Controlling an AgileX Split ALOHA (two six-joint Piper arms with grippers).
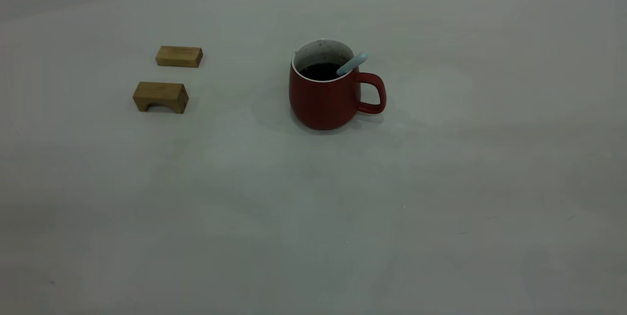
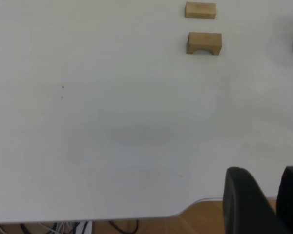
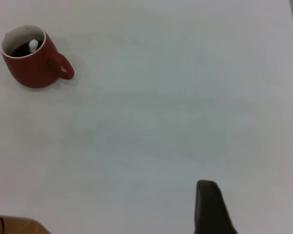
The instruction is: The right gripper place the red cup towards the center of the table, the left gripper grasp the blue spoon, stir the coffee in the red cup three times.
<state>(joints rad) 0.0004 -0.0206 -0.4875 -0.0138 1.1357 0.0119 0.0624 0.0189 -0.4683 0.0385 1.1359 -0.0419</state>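
Note:
The red cup (image 1: 325,97) stands upright near the middle of the table (image 1: 313,207), its handle pointing right. Dark coffee (image 1: 319,71) fills it partway. The blue spoon (image 1: 352,63) rests in the cup, its pale handle leaning on the rim above the cup's handle. The right wrist view shows the cup (image 3: 34,61) and spoon (image 3: 33,45) far off. No arm appears in the exterior view. My left gripper (image 2: 266,171) hangs over the table's near edge, a narrow gap between its fingers and nothing in it. Only one finger (image 3: 208,204) of my right gripper shows.
Two wooden blocks lie left of the cup: a flat one (image 1: 179,56) behind, an arched one (image 1: 160,96) in front. Both also show in the left wrist view, flat block (image 2: 200,9) and arched block (image 2: 204,43). Wooden floor (image 2: 195,222) shows beyond the table edge.

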